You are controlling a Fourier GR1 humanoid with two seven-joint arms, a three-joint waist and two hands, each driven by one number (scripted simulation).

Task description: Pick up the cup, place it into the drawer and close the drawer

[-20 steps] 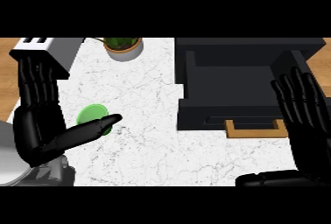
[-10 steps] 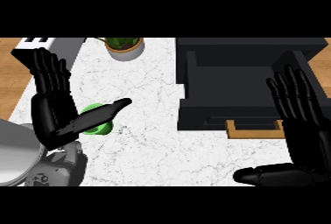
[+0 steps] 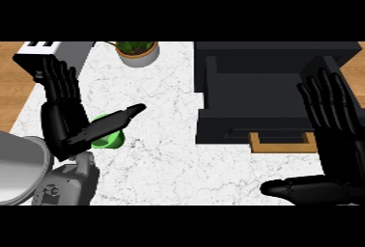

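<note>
A green cup (image 3: 109, 139) stands on the white marble counter (image 3: 160, 159) at the left, mostly hidden under my left hand (image 3: 61, 120). That hand is open: its fingers point up and away, and its thumb stretches right across the cup's top. A black drawer unit (image 3: 274, 91) fills the upper right, its wooden-handled drawer (image 3: 281, 143) pulled wide open at the front. My right hand (image 3: 331, 130) is open at the right edge, fingers straight up over the unit's right side, thumb low and pointing left.
A potted plant (image 3: 137, 50) sits at the counter's back edge. A white and black striped object (image 3: 39, 50) lies at the far left corner. Wooden floor shows beyond the counter's left edge.
My left hand has moved up and right over the cup, covering more of it, with the forearm coming further into view. The right hand shifted slightly.
</note>
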